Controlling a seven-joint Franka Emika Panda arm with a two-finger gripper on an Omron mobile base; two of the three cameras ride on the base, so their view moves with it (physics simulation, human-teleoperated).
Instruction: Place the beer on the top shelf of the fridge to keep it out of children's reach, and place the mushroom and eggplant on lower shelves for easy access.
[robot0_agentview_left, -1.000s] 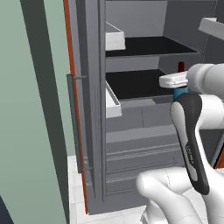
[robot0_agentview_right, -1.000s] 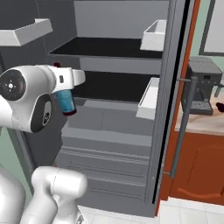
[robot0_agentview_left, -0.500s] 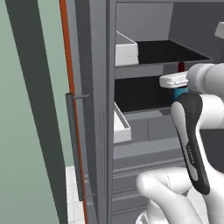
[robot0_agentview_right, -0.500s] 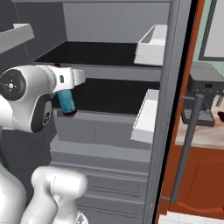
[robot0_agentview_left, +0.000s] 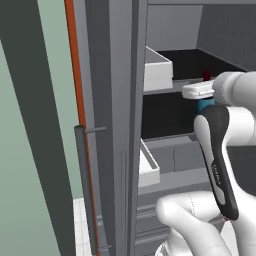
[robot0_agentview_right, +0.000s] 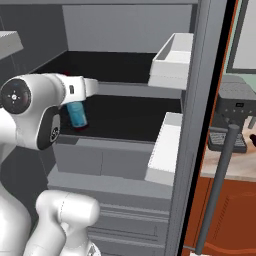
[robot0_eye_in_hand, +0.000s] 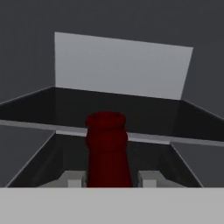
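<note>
- Before the open fridge (robot0_agentview_right: 205, 90), the gripper (robot0_eye_in_hand: 107, 177) is closed around the beer (robot0_agentview_right: 76, 113), holding it upright.
- Base has driven closer; bottle now faces the top shelf (robot0_eye_in_hand: 144, 118), so placing seems next.

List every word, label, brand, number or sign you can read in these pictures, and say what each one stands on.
None can be read.
The beer, held in the claw, has a teal-blue label with no legible print.
The coffee machine beside the fridge carries a small light mark on its front, too small to read.
The arm's dark cover shows faint markings, too blurred to read.
</note>
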